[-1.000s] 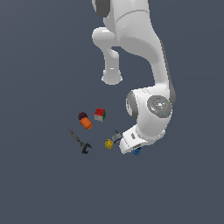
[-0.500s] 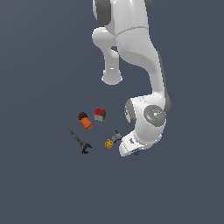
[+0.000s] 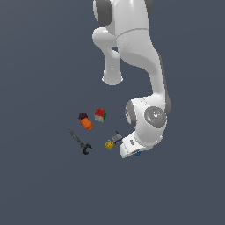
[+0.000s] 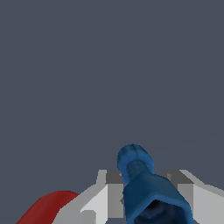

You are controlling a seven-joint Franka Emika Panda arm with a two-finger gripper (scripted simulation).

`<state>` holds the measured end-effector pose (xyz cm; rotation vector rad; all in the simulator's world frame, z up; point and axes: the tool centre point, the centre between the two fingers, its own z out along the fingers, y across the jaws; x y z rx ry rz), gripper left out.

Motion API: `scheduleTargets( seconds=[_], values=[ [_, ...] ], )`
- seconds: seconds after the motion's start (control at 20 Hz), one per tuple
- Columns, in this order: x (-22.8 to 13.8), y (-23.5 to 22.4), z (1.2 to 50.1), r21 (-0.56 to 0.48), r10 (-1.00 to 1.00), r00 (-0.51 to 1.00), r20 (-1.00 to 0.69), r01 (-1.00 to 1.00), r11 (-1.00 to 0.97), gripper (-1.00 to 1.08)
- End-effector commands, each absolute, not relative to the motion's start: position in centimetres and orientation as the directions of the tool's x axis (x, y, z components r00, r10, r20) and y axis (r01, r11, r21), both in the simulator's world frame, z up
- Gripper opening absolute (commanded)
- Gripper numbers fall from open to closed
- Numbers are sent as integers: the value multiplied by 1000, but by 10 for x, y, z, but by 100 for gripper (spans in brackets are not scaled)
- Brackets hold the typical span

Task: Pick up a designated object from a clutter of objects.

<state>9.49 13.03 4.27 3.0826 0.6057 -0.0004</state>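
1. Blue piece sits between the two pale fingers of the gripper in the wrist view: a round knob at the far end, a wider body nearer the camera, a darker hollow at the near end.
2. Fingers stand close on either side of the blue piece, narrow gap; real contact or squeeze cannot be told from these views.
3. Exterior view: only a small sliver of blue shows under the white hand of the arm, low over the floor.
4. Red cup shows as a rounded red edge just beside one finger in the wrist view; hidden behind the hand in the exterior view.
5. Grey-blue piece lies just beside the hand, on the exterior view's left of it.
6. Yellow block lies near the grey-blue piece, further to the exterior view's left.
7. Dark wrench lies apart from the yellow block, long handle slanting, open jaw end nearest the block.
8. Orange cylinder with a dark end lies beyond the wrench.
9. Red-green-white cube stands near the orange cylinder, on the exterior view's right of it.
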Motion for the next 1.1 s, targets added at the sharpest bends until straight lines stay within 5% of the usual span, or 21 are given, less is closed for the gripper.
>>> scheduleTargets(
  seconds=[0.0,0.55,1.05],
  values=[
    [95,130,43,0,378,926,0,378,-926,-100],
    [95,111,64,0,378,926,0,378,-926,-100],
    [97,40,142,0,379,926,0,379,-926,-100]
  ],
)
